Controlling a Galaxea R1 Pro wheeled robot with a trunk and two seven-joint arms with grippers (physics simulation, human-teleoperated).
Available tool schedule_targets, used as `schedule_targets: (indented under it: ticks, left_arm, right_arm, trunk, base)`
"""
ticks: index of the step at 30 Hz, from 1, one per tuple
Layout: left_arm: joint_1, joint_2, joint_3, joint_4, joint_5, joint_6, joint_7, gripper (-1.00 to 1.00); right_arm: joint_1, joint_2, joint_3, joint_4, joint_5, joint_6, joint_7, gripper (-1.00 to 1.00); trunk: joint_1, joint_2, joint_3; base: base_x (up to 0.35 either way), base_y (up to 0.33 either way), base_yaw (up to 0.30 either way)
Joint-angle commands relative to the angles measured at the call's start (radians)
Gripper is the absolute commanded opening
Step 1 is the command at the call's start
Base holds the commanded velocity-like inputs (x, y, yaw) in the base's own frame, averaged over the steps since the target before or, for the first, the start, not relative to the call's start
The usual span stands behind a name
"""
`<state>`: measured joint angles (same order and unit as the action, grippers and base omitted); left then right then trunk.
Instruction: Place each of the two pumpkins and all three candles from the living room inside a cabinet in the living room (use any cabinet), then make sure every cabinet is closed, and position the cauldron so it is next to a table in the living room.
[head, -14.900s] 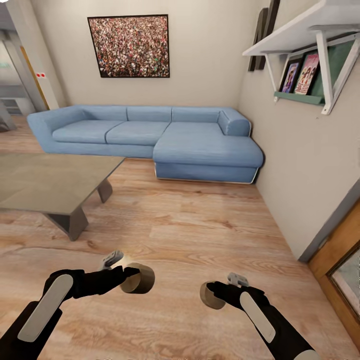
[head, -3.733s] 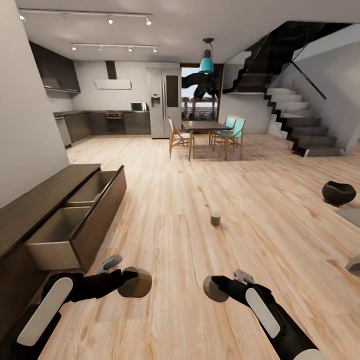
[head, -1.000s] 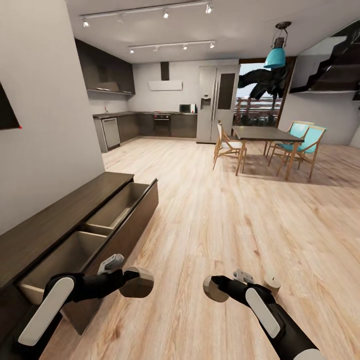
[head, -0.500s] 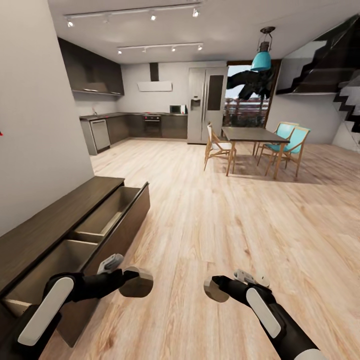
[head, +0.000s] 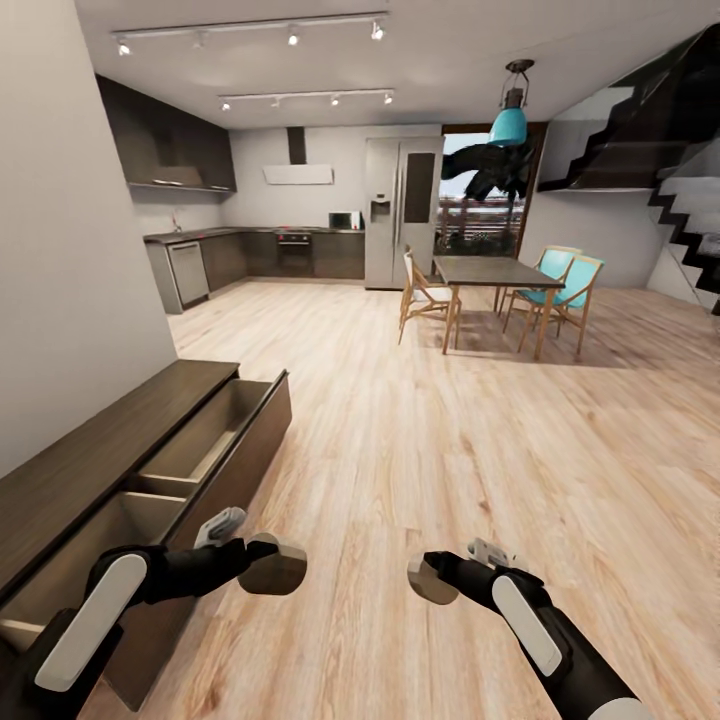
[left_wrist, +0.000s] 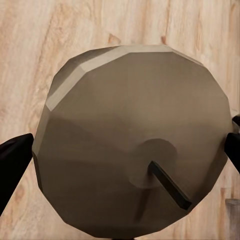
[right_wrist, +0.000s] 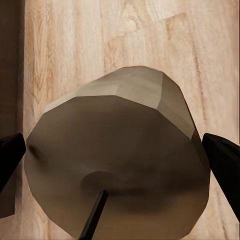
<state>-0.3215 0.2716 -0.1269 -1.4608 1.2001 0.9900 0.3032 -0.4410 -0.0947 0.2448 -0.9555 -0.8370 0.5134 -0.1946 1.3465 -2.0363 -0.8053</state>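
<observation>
Each claw grips a candle, left claw (head: 262, 562) on one candle (head: 277, 566), right claw (head: 425, 577) on another (head: 431, 581), with the open cabinet (head: 195, 455) drawers lying left, nearer the left arm.

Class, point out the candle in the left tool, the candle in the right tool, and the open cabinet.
Left candle (left_wrist: 135, 145), left wrist view, flat wick end.
Right candle (right_wrist: 120, 165), right wrist view, wick end.
Cabinet (head: 225, 455), head view, open drawer front.
</observation>
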Motion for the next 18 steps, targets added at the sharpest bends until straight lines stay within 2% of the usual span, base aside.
schedule_targets:
  ticks: [1,8,18]
  left_arm:
    - [-0.001,0.001,-0.001,-0.002,0.01,0.001,0.011,-1.0]
    - [-0.001,0.005,0.003,-0.003,0.006,0.002,0.008,-1.0]
    - [-0.001,0.004,-0.005,-0.001,0.003,0.001,0.011,-1.0]
  right_arm:
    - [-0.001,-0.001,0.004,-0.002,-0.011,0.001,-0.009,-1.0]
    - [-0.001,0.0,0.004,-0.002,-0.011,-0.001,-0.009,-1.0]
    - [-0.001,0.001,0.004,-0.002,-0.011,-0.001,-0.009,-1.0]
  trunk:
    - [0.0,0.0,-0.001]
    - [0.0,0.0,-0.001]
    - [0.0,0.0,-0.001]
  base:
    - [0.0,0.0,-0.037]
    - [0.02,0.0,-0.009]
    - [0.292,-0.023,0.0]
